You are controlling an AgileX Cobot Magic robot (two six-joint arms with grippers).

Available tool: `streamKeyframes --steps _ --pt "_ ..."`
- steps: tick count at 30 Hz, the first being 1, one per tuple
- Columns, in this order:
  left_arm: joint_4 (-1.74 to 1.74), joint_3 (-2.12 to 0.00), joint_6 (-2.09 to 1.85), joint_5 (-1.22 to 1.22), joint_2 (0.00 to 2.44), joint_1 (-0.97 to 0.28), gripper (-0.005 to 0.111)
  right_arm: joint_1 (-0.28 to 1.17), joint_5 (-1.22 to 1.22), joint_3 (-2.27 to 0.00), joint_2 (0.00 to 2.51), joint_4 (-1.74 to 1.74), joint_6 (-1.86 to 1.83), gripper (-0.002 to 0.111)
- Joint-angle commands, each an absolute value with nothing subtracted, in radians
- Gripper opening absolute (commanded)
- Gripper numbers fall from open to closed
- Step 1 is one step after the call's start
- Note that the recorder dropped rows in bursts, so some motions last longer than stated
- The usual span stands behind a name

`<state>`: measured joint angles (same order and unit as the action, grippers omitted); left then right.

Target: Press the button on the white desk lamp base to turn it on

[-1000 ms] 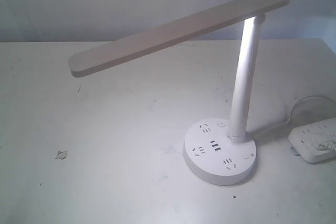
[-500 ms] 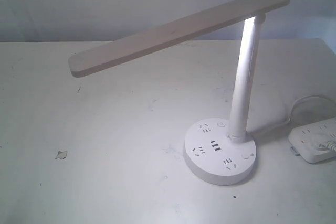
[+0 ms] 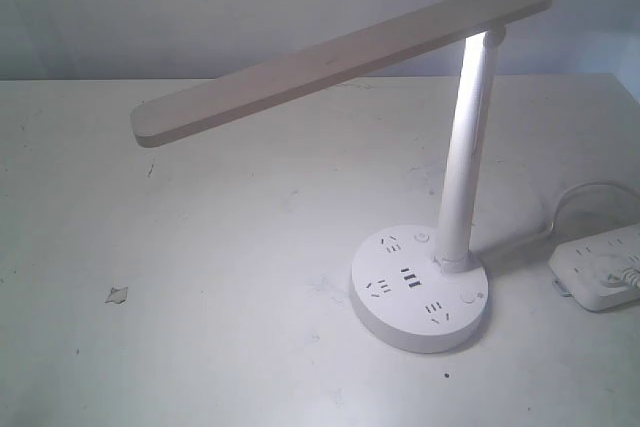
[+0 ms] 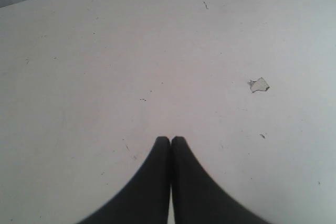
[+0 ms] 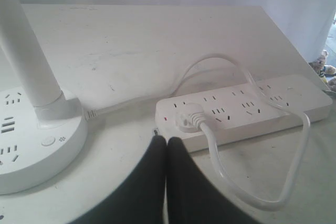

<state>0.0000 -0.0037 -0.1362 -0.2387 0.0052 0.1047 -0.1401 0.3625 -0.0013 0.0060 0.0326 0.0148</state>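
Note:
The white desk lamp stands right of centre on the table, its long flat bar head reaching left from a slim post. Its round white base carries socket holes, dark USB slots and two small round buttons. The post glows bright near its top. In the right wrist view the base and one button lie beside my right gripper, which is shut and empty between base and power strip. My left gripper is shut over bare tabletop. Neither gripper shows in the exterior view.
A rectangular white power strip lies at the table's right edge, with a plug and a looping white cable. A small paint chip marks the table's left part. The table's far edge meets a pale wall.

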Motion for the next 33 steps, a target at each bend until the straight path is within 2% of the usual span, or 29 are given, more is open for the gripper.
streamKeyframes --steps 1,33 --pt "-0.010 0.000 -0.135 -0.244 0.000 0.108 0.000 -0.137 0.353 0.000 0.000 0.031 0.011 0.000" --pt "-0.010 0.000 -0.135 -0.244 0.000 0.108 0.000 -0.137 0.353 0.000 0.000 0.031 -0.007 0.000"
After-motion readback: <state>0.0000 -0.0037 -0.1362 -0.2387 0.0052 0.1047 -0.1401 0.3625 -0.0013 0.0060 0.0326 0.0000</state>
